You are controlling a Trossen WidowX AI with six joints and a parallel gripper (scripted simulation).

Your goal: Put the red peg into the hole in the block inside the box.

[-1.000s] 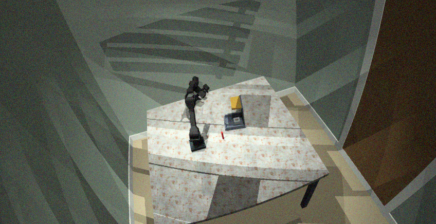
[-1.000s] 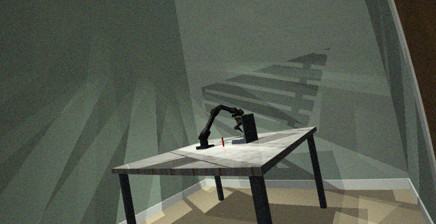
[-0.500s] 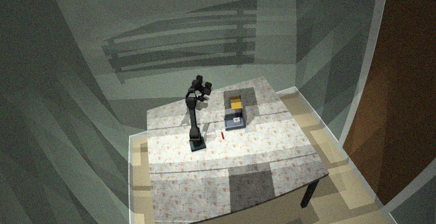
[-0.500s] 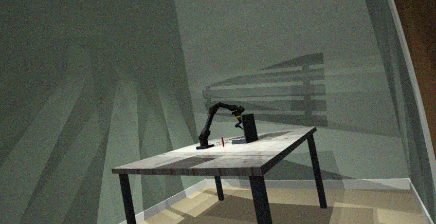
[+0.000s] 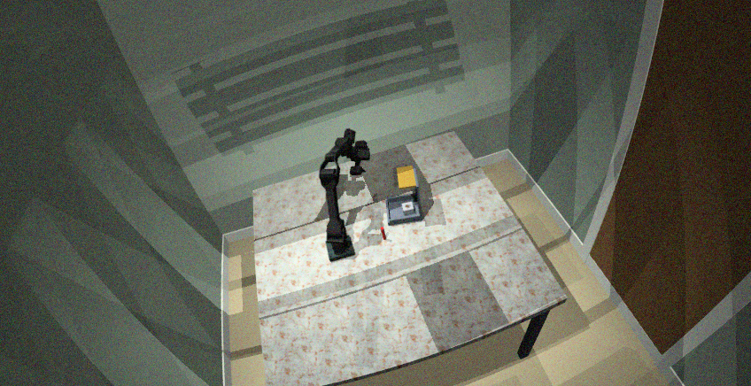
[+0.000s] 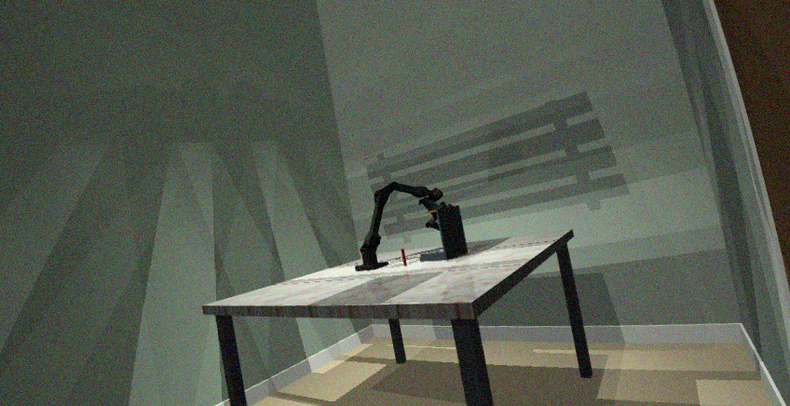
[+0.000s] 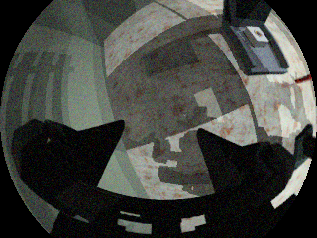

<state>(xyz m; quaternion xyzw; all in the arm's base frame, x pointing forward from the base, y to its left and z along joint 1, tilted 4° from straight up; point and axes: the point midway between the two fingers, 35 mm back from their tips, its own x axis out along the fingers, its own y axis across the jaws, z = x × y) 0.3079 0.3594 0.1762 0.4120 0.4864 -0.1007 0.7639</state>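
Observation:
The red peg (image 5: 383, 233) (image 6: 403, 257) stands upright on the table between the arm's base and the box; it shows at the right edge of the wrist view (image 7: 303, 78). The dark blue-grey box (image 5: 396, 215) (image 6: 453, 233) (image 7: 269, 59) holds a pale block (image 5: 403, 210) with a hole in its top, also in the wrist view (image 7: 258, 35). The yellow roof (image 5: 406, 177) (image 6: 430, 211) sticks out from the back wall high above the box floor. My gripper (image 5: 358, 170) (image 6: 430, 224) (image 7: 161, 128) is open and empty, high above the table, away from the peg and to the left of the roof in the top view.
The arm's base (image 5: 340, 250) (image 6: 370, 266) stands on the table (image 5: 342, 329) (image 6: 277, 293), left of the peg in the top and exterior views. The box's tall back wall rises beside the gripper in the exterior view. Shadows of the arm and box fall across the table.

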